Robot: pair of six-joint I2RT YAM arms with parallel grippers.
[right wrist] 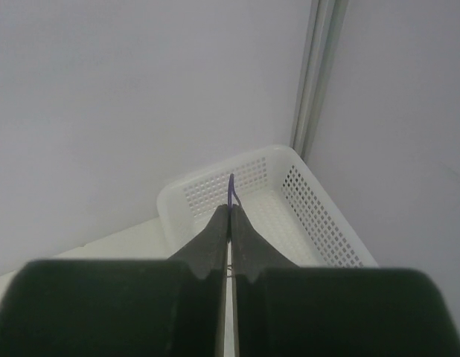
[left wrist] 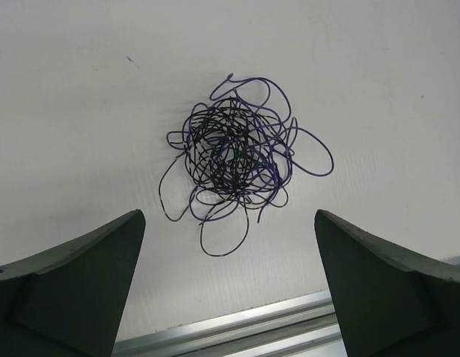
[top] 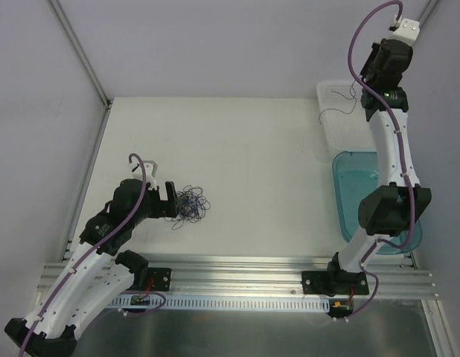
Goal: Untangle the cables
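The white table [top: 252, 149] is carrying the whole job, with the right arm [top: 390, 149] reaching up to its far right corner and the left arm [top: 88, 253] crouching low at the near left. A teal tray [top: 356, 186] is lying along the right edge, and beyond it a white basket [right wrist: 312, 216] is sitting in the corner. The cables [left wrist: 237, 149] are lying mostly as one tangled wad on the bare table, just ahead of the left gripper [left wrist: 228, 217], whose jaws are standing wide apart and holding nothing. The right gripper [right wrist: 231, 210] is pinching shut on a single purple strand [right wrist: 231, 190], hanging it over the basket. Judging from this, one strand is being delivered while the next pick is being lined up. To do it well, the right jaws should be opening only once the strand is hanging inside the basket walls, not draping over the rim. The left fingers should be aiming for a free outer loop, such as the one trailing nearest them [left wrist: 224, 238], rather than the dense middle, then lifting slowly so the wad is shedding one strand instead of rising whole.
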